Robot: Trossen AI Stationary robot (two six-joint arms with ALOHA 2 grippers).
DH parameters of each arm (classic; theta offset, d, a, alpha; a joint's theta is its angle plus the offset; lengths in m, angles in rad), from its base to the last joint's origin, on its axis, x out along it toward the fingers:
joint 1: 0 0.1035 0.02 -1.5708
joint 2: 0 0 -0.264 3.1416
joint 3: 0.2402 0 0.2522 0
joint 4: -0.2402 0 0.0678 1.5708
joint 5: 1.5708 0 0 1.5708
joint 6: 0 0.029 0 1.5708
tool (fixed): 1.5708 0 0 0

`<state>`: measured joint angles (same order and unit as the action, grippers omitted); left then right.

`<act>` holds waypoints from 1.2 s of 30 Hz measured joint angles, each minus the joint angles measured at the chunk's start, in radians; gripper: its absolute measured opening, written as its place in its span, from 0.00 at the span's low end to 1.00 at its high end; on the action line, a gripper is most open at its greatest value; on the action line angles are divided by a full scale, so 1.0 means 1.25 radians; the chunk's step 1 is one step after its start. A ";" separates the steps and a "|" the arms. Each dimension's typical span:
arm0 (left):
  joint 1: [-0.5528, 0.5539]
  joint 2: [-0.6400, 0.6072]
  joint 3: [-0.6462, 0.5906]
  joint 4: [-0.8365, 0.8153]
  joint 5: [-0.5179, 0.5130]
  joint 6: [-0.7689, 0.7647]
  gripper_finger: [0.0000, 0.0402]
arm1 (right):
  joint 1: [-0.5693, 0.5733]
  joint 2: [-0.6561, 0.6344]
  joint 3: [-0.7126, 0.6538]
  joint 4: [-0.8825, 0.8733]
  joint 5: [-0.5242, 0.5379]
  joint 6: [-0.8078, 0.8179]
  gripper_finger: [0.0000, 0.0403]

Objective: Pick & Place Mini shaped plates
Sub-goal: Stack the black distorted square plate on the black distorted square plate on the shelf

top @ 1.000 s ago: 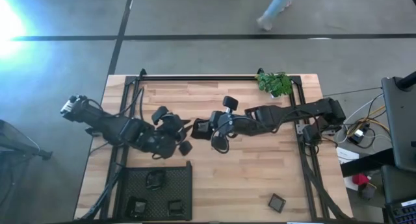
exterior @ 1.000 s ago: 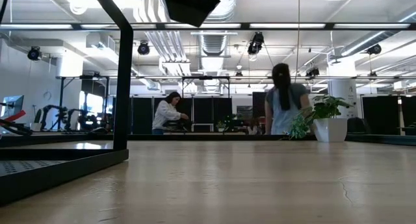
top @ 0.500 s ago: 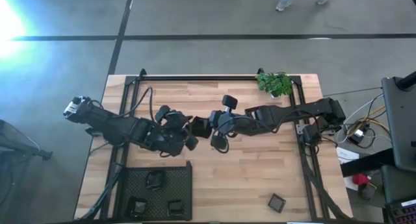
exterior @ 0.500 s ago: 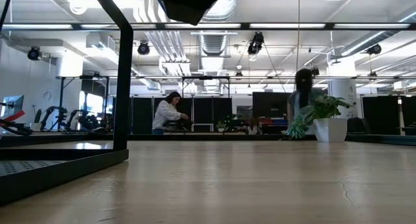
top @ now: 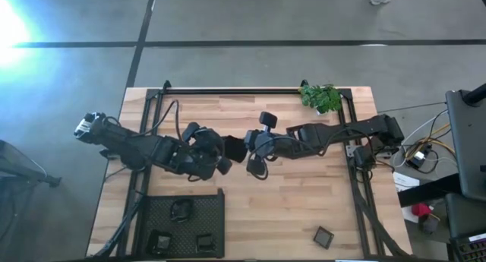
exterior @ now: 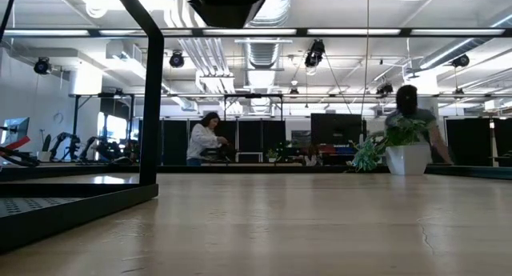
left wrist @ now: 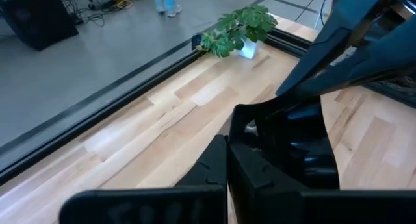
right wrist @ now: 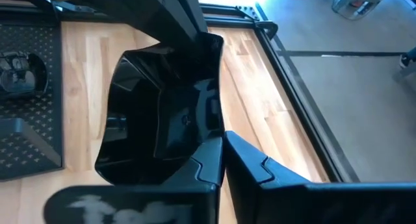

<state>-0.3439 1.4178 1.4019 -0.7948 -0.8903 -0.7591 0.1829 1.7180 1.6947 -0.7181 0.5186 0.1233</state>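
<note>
A glossy black mini plate (top: 234,149) with angular walls hangs in the air above the table's middle, between my two grippers. My right gripper (top: 246,149) is shut on the side of it toward the table's right. My left gripper (top: 222,153) is shut on the opposite side. The left wrist view shows the plate (left wrist: 289,149) just beyond my left fingers, and the right wrist view shows the plate (right wrist: 159,117) beyond my right fingers. From table height only a dark shape (exterior: 230,0) shows at the top. My left gripper pinches the plate's rim (left wrist: 235,123) between its two fingers, coming slanting down from the table's left. The plate is lifted clear of the table. My right gripper pinches the opposite rim (right wrist: 207,141) between its two fingers, coming slanting down from the table's right, with the plate tilted on edge.
A black mesh tray (top: 216,205) at the near left holds three small dark plates. One more square dark plate (top: 324,236) lies near the near edge. A potted green plant (top: 320,97) stands at the far right corner. People show in the room beyond.
My left gripper has moved toward the table's right, up to the plate that my right gripper holds in the air, and now meets its rim. The right arm and plate have stayed nearly still. A person has walked rightward in the background.
</note>
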 joint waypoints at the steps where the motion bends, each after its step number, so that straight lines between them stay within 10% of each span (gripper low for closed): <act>1: 0.000 0.000 0.000 0.000 0.001 -0.002 0.00 | 0.000 0.000 0.000 0.000 0.000 0.000 0.04; 22: -0.023 -0.094 0.001 -0.219 0.218 -0.171 0.00 | 0.077 -0.008 0.119 -0.010 -0.002 -0.025 0.40; 36: -0.286 -0.119 -0.004 -0.448 0.428 -0.589 0.00 | 0.095 -0.008 0.241 -0.135 -0.002 0.021 0.41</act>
<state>-0.7017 1.2694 1.3967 -1.3545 -0.3553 -1.4950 0.3016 1.7077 1.9956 -0.8871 0.5159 0.1498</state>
